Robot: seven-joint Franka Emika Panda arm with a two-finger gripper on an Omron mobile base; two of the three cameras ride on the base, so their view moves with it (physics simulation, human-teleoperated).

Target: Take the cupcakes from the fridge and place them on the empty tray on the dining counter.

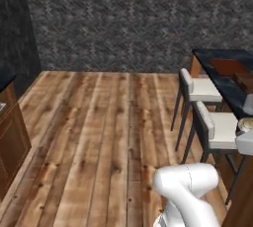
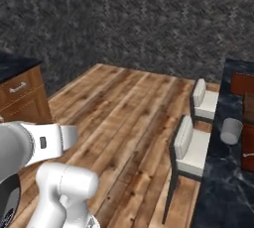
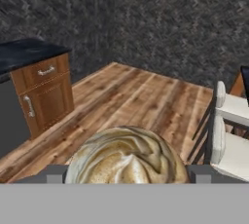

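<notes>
Tool clamps a cupcake between wide-set jaws (frosting uppermost); a jolt near the stools could tip it before the worktop.

White arm folded low, hand (fingers wide) around a cupcake.

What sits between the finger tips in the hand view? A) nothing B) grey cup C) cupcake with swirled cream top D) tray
C: the hand view shows a cupcake with a swirled tan-cream top right between the two finger tips of the gripper, with wooden floor beyond it.
</notes>
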